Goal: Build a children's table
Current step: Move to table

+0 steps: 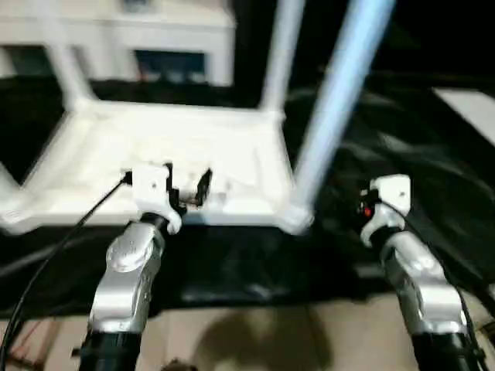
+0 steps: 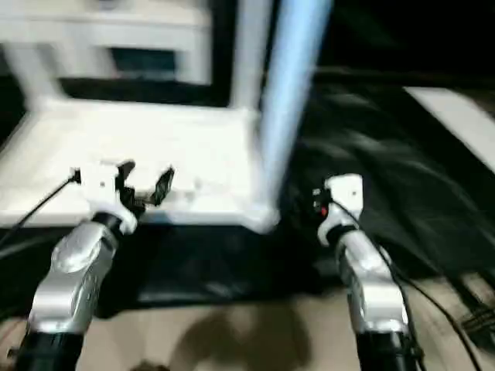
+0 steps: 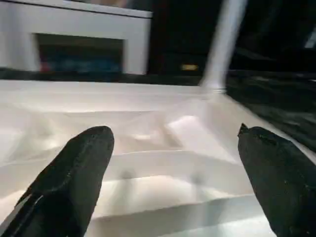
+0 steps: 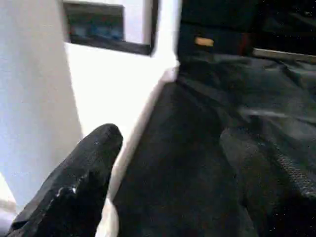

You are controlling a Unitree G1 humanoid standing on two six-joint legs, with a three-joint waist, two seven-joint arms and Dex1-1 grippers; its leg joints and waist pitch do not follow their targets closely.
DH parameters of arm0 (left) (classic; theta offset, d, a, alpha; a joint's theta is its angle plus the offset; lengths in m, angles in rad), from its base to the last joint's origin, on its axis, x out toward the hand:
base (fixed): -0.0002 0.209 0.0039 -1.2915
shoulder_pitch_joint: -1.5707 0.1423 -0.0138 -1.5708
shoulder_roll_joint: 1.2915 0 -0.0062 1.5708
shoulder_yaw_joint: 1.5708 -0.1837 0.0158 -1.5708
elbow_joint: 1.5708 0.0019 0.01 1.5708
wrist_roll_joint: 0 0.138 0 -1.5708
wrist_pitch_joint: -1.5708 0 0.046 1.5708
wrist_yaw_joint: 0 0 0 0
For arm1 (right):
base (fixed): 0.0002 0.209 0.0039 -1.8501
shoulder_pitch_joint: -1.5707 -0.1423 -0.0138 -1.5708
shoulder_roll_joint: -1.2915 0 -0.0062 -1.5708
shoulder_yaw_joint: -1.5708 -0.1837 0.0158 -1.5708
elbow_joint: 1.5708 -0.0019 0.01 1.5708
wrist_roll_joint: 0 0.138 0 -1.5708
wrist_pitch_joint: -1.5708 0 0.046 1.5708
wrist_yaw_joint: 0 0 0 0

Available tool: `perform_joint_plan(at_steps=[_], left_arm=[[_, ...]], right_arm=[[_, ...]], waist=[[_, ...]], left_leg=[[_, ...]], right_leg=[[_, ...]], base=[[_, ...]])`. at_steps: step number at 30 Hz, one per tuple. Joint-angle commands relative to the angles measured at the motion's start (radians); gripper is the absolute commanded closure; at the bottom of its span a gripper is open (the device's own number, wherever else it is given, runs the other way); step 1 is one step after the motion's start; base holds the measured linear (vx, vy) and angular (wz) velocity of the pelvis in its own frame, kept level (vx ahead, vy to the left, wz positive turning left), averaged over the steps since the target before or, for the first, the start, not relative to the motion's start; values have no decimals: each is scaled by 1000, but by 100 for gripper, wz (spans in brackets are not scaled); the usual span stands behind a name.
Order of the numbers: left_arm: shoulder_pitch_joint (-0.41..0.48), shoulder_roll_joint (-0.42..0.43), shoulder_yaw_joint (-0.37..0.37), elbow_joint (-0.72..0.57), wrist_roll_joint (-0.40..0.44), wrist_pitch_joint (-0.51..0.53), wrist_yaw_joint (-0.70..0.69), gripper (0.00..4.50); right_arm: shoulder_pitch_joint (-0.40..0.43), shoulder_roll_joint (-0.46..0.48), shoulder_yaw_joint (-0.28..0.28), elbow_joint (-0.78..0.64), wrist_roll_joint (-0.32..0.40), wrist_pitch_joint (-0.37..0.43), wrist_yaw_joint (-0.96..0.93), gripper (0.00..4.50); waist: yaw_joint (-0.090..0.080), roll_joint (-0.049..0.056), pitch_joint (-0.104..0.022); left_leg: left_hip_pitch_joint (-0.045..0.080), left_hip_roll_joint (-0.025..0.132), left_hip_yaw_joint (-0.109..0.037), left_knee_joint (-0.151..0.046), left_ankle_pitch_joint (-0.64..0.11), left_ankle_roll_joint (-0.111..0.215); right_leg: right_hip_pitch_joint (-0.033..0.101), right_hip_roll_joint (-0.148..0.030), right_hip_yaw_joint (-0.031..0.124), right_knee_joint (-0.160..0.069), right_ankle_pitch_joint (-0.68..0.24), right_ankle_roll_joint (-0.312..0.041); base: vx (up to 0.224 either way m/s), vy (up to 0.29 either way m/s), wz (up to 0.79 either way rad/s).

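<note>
The children's table lies upside down on a black cloth, its white ribbed tabletop (image 1: 100, 147) facing up. White tube legs stand in its corner sockets: the near right leg (image 1: 332, 108), the far right leg (image 1: 278, 54) and the far left leg (image 1: 66, 62). My left gripper (image 1: 186, 184) hangs open just above the tabletop's near edge, nothing between its fingers (image 3: 79, 173). Beside the near right leg, over the cloth, my right gripper (image 4: 173, 153) stands open and empty; one black finger (image 4: 89, 168) is close to that leg.
A white cabinet (image 1: 155, 39) with glass doors stands behind the table. The black cloth (image 1: 232, 263) spreads to the right and front, ending at a beige floor (image 1: 255, 332). A white flat piece (image 1: 472, 104) lies far right. Cables run by both arms.
</note>
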Motion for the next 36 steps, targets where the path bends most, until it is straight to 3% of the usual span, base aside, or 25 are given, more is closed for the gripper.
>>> perform_joint_plan(at_steps=[1,3,4,5,6,7,8,9,10,11,12,13,14,15,16,21,23,27,28,29,31,32,33,34,36], left_arm=[[-20,-4,-24,-22,5,19,1,0],[-20,-1,-27,-25,8,27,-2,0],[-20,-1,-28,-24,2,28,-12,0],[-21,0,-30,-23,-2,31,-18,0],[-21,1,-32,-23,-4,33,-21,0],[-22,2,-34,-23,-7,37,-24,0],[-22,4,-37,-21,-7,38,-30,0],[-22,4,-37,-21,-7,38,-30,0],[-26,12,-47,-14,-15,41,-57,0],[-29,17,-53,-10,-22,43,-72,0],[-34,27,-63,-3,-26,40,-98,0],[-41,38,-76,7,-39,32,-144,0],[-62,62,-104,28,-64,40,-240,0],[-71,71,-114,35,-65,43,-264,0],[-79,78,-122,42,-64,44,-280,0],[-174,96,-188,125,-37,61,-367,0],[-198,65,-168,147,-44,49,-331,0],[-214,12,-104,181,-68,82,-198,0],[-210,13,-107,181,-67,73,-202,0],[-206,18,-117,181,-64,66,-217,0],[-188,35,-162,172,-105,39,-368,0],[-190,44,-182,173,-129,52,-448,0],[-190,44,-182,173,-129,52,-448,0],[-203,60,-212,188,-126,62,-509,0],[-238,90,-270,234,-82,42,-589,0]], right_arm=[[8,-11,-30,-13,8,14,-23,79],[10,-16,-31,-8,-10,6,-36,79],[12,-16,-43,1,-17,5,-61,79],[14,-18,-53,4,-18,4,-74,79],[16,-19,-58,4,-17,5,-79,79],[18,-21,-62,2,-14,5,-82,79],[21,-24,-62,2,-16,6,-81,79],[21,-24,-62,2,-16,6,-81,79],[26,-30,-64,-1,-15,7,-78,79],[29,-32,-65,-3,-13,7,-77,79],[30,-35,-65,-4,-11,6,-74,79],[30,-40,-65,-2,-7,7,-66,79],[26,-54,-60,5,-6,5,-48,79],[25,-60,-58,9,-8,3,-43,79],[23,-65,-57,12,-11,3,-42,79],[-3,-92,-58,43,-6,3,-11,79],[-7,-103,-49,43,-7,13,3,79],[3,-102,-39,45,-25,22,-19,79],[6,-98,-40,46,-24,22,-21,79],[9,-95,-39,47,-22,21,-21,79],[12,-91,-26,48,-14,18,4,79],[7,-93,-19,54,-13,17,19,79],[7,-93,-19,54,-13,17,19,79],[-1,-98,-12,64,-15,13,33,79],[-18,-110,-6,83,-4,16,62,79]], waist=[[-38,25,-50],[-52,11,-50],[-36,2,-74],[-28,-1,-99],[-23,-3,-109],[-26,-4,-136],[-32,-1,-157],[-31,1,-161],[-45,0,-163],[-31,-16,-149],[-31,-16,-149],[-2,-32,-147],[11,-27,-146],[12,-24,-137],[10,-14,-117],[13,10,-96],[17,4,-83],[19,-5,-83],[18,-6,-85],[18,-14,-89],[16,-10,-88],[17,-37,-89],[17,-37,-89],[24,-19,-95],[26,-24,-101]], left_leg=[[98,52,-49,-151,-777,-100],[92,35,-47,-149,-688,-44],[15,-17,6,-108,-354,46],[-8,-34,18,-80,-162,93],[-28,-41,18,-62,19,135],[-20,-56,0,-28,397,206],[31,-69,-30,12,829,271],[62,-66,-47,25,1005,295],[96,-44,-87,33,1191,345],[48,-71,-72,33,1095,329],[48,-71,-72,33,1095,329],[-15,-104,-20,3,632,200],[-25,-95,-11,-6,500,139],[-19,-85,-7,-14,439,116],[-14,-52,-3,-40,249,57],[1,-18,5,-76,-81,-23],[5,-12,20,-89,-231,-49],[4,-12,31,-93,-244,-56],[-6,-12,33,-95,-231,-53],[-14,-12,31,-97,-206,-53],[-13,-12,32,-100,-222,-54],[-16,-13,37,-100,-222,-46],[-16,-13,37,-100,-222,-46],[-10,-11,38,-97,-185,-38],[-18,-13,39,-94,-107,-20]], right_leg=[[-43,36,39,-6,-314,-135],[-47,27,70,-17,-242,-148],[12,-7,115,-50,-116,-193],[40,-9,124,-40,16,-194],[45,-3,128,-17,175,-194],[32,32,118,40,537,-185],[-11,81,119,92,841,-136],[-45,89,128,95,866,-88],[-90,69,156,95,749,13],[-78,44,177,63,708,50],[-78,44,177,63,708,50],[-17,57,177,61,858,64],[-4,59,175,70,959,24],[-19,57,174,65,950,4],[-30,40,163,51,740,-63],[-49,26,163,14,145,-196],[-61,20,171,-10,-87,-211],[-68,20,175,-23,-193,-180],[-71,19,173,-25,-224,-157],[-70,19,171,-23,-220,-139],[-81,21,169,-26,-217,-134],[-84,22,171,-30,-227,-133],[-84,22,171,-30,-227,-133],[-89,20,174,-21,-163,-145],[-85,25,172,-10,-49,-151]], base=[[121,58,-3],[129,78,-8],[146,56,-5],[143,39,2],[143,39,2],[165,24,4],[158,-12,-1],[158,-12,-1],[99,-57,-16],[61,-59,-22],[61,-59,-22],[0,0,0],[0,0,0],[0,0,0],[-63,-20,11],[-117,-11,-1],[-135,-2,1],[-100,5,1],[-69,-3,-4],[-51,0,-10],[-26,0,-5],[0,0,0],[0,0,0],[0,0,0],[0,0,0]])
